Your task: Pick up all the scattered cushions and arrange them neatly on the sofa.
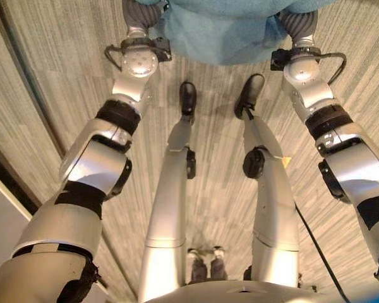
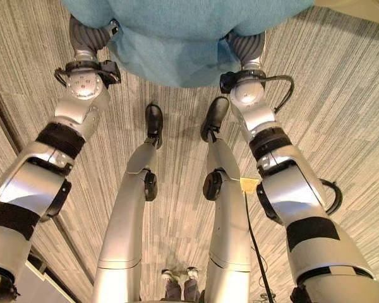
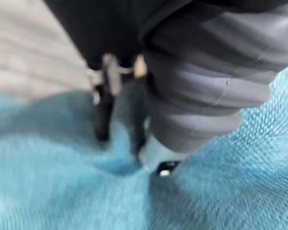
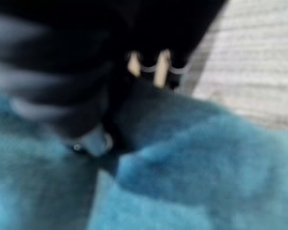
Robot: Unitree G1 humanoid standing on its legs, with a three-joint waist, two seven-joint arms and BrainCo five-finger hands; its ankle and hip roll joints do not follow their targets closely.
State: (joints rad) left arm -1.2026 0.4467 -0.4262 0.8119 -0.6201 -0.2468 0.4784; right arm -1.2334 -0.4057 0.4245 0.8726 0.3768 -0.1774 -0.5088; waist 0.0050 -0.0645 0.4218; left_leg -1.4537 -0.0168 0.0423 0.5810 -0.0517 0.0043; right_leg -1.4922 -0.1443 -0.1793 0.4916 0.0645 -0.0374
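Note:
A teal cushion hangs in front of me above the carpet, held between both hands at its lower edge. In the left wrist view my left hand has its fingers and thumb dug into the teal cloth. My right hand grips the other side, with a fold of the cushion bulging between its thumb and fingers. From the eye views both hands are gripping the near side of the cushion, with just their dark ribbed wrists visible.
Grey striped carpet lies all around below. A dark strip and a pale panel run along the left edge. A person's shoes stand close behind me. A small yellow scrap lies on the carpet.

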